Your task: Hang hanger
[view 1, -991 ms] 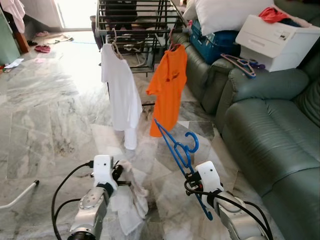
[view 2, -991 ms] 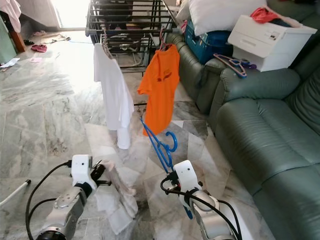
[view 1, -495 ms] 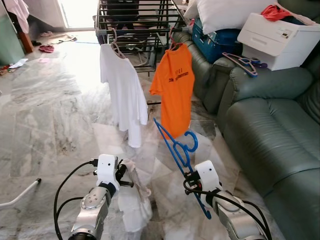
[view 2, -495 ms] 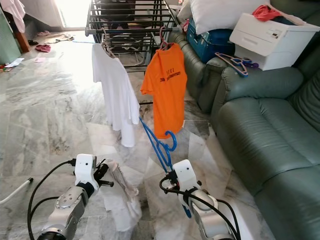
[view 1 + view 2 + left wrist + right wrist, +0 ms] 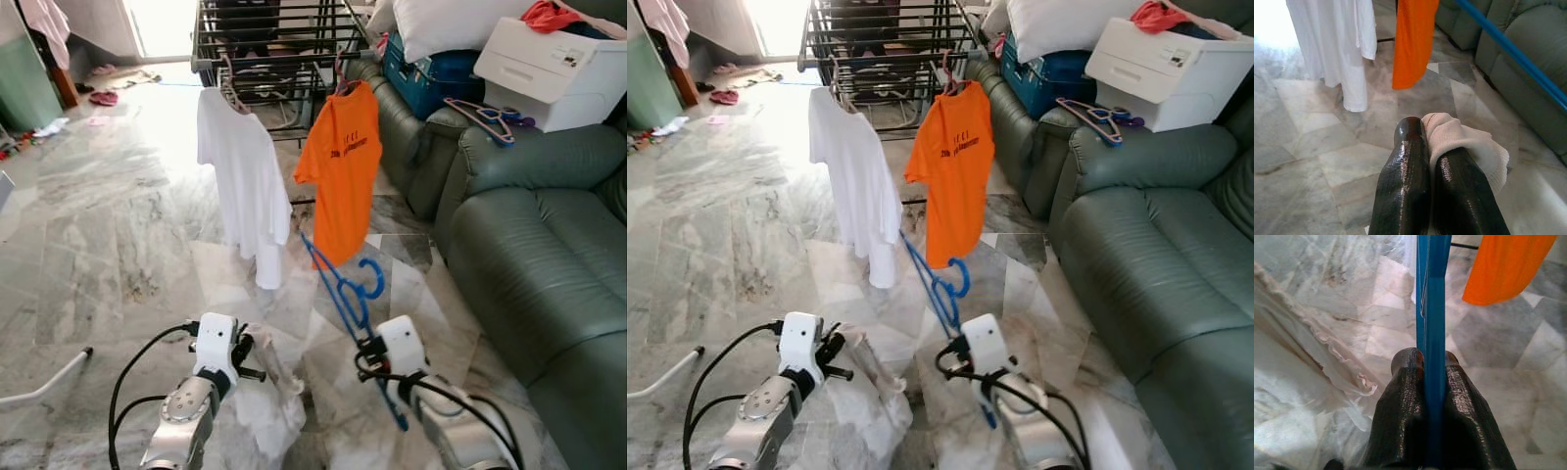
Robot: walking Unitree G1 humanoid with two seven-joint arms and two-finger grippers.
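Observation:
A blue plastic hanger (image 5: 345, 289) stands tilted in front of me, hook up, with my right gripper (image 5: 1430, 363) shut on its lower bar. My left gripper (image 5: 1426, 137) is shut on a pale pinkish-white garment (image 5: 274, 387) that droops toward the marble floor. Ahead stands a dark metal drying rack (image 5: 269, 44). A white shirt (image 5: 243, 181) and an orange T-shirt (image 5: 340, 166) hang from its front rail on hangers.
A dark green sofa (image 5: 534, 245) runs along the right, with spare hangers (image 5: 487, 113) on its arm, a white box (image 5: 554, 61), a blue crate (image 5: 431, 78) and a pillow. A white pole (image 5: 44, 380) lies on the floor at left. Sandals and clutter sit far left.
The camera has turned a little to the left. Both grippers keep their holds; the garment hangs lower and more spread than a second ago.

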